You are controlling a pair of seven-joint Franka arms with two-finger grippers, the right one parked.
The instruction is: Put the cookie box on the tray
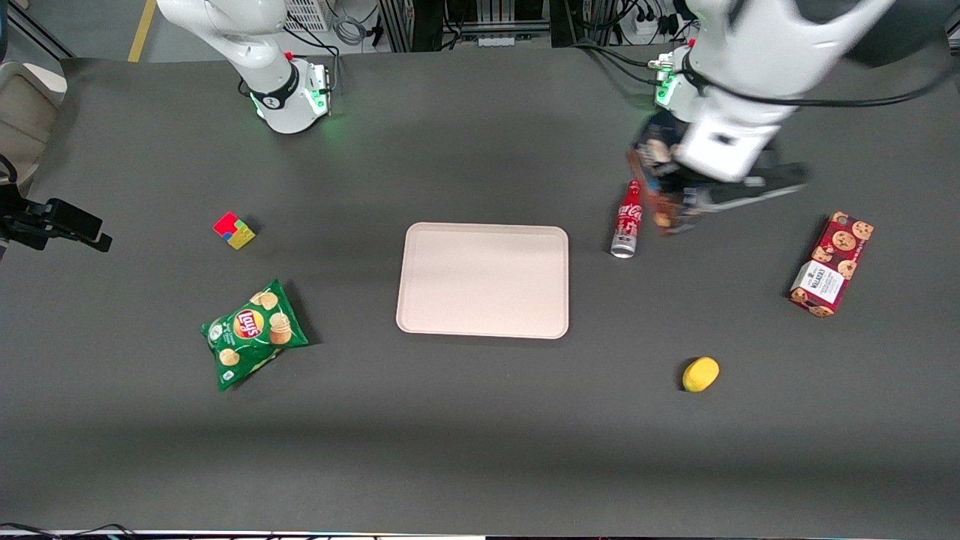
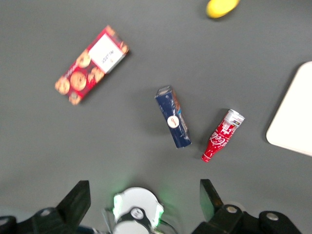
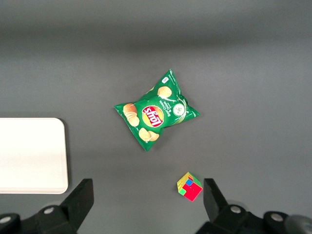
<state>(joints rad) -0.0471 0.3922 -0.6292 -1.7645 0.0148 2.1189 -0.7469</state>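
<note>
Cookie box (image 2: 173,117), a small navy carton with a round tan logo on its narrow face, lies on the dark table (image 1: 480,420), just beside a red Coca-Cola bottle (image 2: 222,135) and apart from it; in the front view the working arm covers most of the box, and the Coca-Cola bottle (image 1: 626,220) lies on its side with the white script readable along it; the gripper (image 2: 144,197) hangs above the box with its fingers spread wide and nothing between them; the pink tray (image 1: 484,280) sits at the table's centre, bare, with the bottle at about two o'clock from it; a red box (image 1: 830,264) printed with chocolate-chip cookies and a white label whose text I cannot read lies toward the working arm's end; a lemon (image 1: 700,374) rests at about four o'clock from the tray; a green Lay's chip bag (image 1: 253,334) sits at about eight o'clock, and a colourful puzzle cube (image 1: 233,229) at about ten.
</note>
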